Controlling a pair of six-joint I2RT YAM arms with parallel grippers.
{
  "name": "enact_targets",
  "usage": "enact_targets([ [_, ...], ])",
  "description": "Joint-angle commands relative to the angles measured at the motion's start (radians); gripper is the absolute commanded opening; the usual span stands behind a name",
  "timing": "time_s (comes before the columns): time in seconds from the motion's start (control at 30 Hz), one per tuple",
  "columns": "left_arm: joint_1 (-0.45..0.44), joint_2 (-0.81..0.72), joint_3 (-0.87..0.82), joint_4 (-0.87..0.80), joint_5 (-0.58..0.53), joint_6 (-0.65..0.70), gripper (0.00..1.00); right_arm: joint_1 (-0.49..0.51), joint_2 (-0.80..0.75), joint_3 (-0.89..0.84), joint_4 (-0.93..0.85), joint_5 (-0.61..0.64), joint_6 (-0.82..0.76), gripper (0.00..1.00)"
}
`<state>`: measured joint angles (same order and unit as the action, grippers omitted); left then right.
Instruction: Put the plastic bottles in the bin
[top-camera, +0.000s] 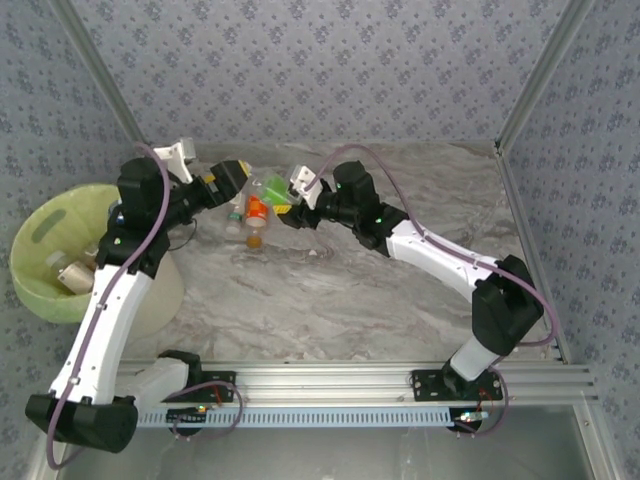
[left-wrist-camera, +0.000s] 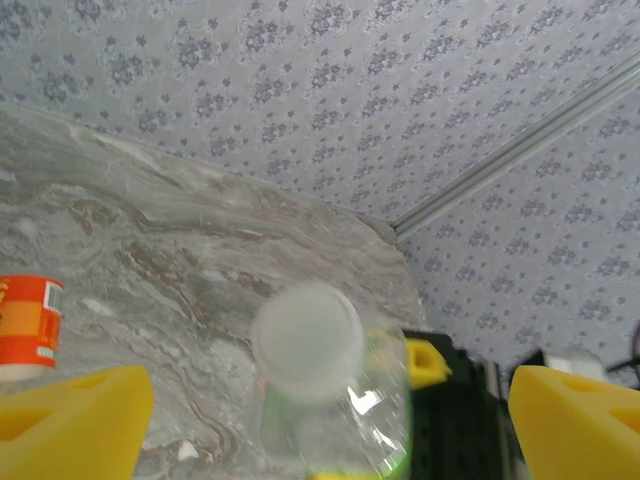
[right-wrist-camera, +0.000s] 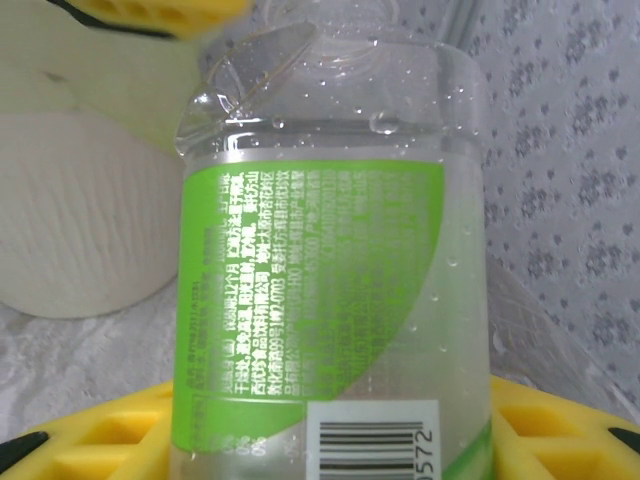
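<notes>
A clear plastic bottle with a green label (right-wrist-camera: 330, 250) is held above the table, and my right gripper (right-wrist-camera: 330, 440) is shut on its lower body. From the top view, this bottle (top-camera: 270, 187) hangs between both grippers at the back of the table. My left gripper (left-wrist-camera: 325, 385) is open, its yellow fingers (left-wrist-camera: 75, 420) standing wide on either side of the bottle's white cap (left-wrist-camera: 306, 340) without touching it. An orange-labelled bottle (top-camera: 256, 212) is on the table just below them. The lime-green bin (top-camera: 40, 225) stands at the left with several bottles (top-camera: 75, 272) inside.
The right gripper's black and yellow body (left-wrist-camera: 440, 400) faces the left wrist camera just behind the bottle. Patterned walls and a metal corner post (top-camera: 535, 80) close off the back. The bin's wall (right-wrist-camera: 70, 200) rises behind the held bottle.
</notes>
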<state>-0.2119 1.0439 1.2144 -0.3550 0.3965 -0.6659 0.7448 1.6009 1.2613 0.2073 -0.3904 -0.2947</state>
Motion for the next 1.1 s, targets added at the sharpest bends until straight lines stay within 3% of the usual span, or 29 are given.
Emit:
enact_targets([
  [0.0,-0.010,0.016,0.013,0.083,-0.057,-0.012,0.84,0.015,-0.049,-0.019,0.071,0.011,0.031,0.38],
  [0.4,-0.027,0.077,0.007,0.151,0.017,-0.030,0.61,0.047,-0.041,-0.011,0.117,-0.024,0.065,0.39],
  [0.63,-0.027,0.069,0.009,0.129,0.018,-0.010,0.21,0.051,-0.018,0.009,0.141,-0.010,0.120,0.42],
  [0.7,-0.027,0.060,0.022,0.094,0.002,0.005,0.00,0.051,-0.015,0.014,0.140,-0.014,0.128,0.46],
  [0.77,-0.026,0.046,0.041,0.037,-0.031,0.038,0.00,0.053,-0.014,0.016,0.139,-0.012,0.140,0.56],
  [0.93,0.009,-0.029,0.110,-0.122,-0.179,0.144,0.00,0.051,-0.017,0.043,0.054,0.085,0.149,0.91],
  [1.07,0.069,-0.070,0.164,-0.234,-0.304,0.212,0.00,0.044,-0.018,0.019,0.056,0.189,0.171,1.00],
])
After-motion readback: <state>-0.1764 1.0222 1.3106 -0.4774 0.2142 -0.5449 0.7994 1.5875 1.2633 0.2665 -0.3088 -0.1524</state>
